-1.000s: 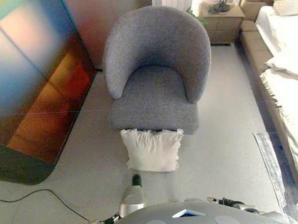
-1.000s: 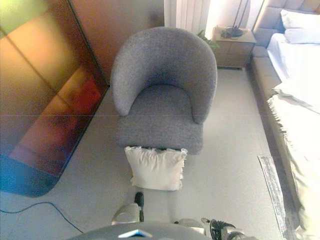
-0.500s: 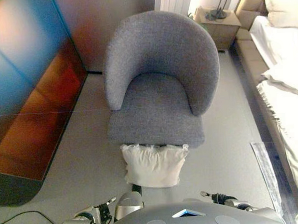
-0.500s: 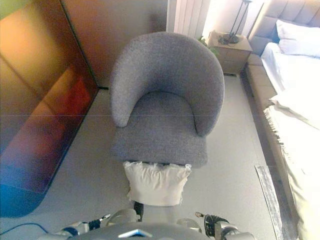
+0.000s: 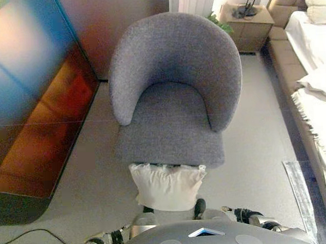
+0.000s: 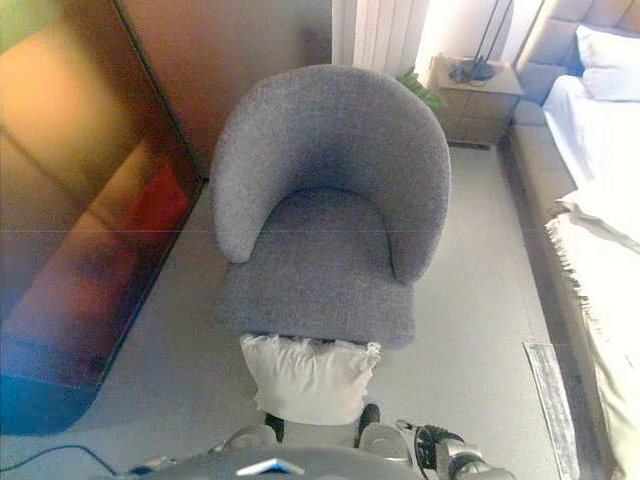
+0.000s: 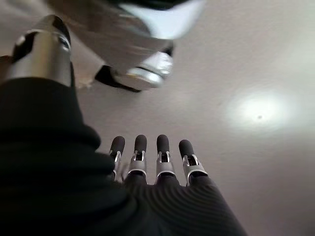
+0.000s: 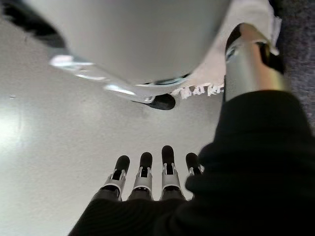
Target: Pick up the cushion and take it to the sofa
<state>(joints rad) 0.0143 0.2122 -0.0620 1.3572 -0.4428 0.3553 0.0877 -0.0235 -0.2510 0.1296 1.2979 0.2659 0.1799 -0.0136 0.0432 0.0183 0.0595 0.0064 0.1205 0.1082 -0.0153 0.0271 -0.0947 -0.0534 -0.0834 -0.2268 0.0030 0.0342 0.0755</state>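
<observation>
A white fringed cushion stands on the floor, leaning against the front of the grey armchair, just ahead of me. It also shows in the right wrist view. My left hand hangs low at my left side with straight fingers over bare floor and holds nothing. My right hand hangs at my right side, fingers straight, empty, with the cushion's fringed edge a short way past it. Neither hand touches the cushion.
A large dark glossy panel stands along the left. A bed with a white blanket runs along the right, with a nightstand behind it. A thin cable lies on the floor at left.
The whole view has shifted: the armchair and cushion now lie closer and lower in the picture. The cushion has not moved against the chair.
</observation>
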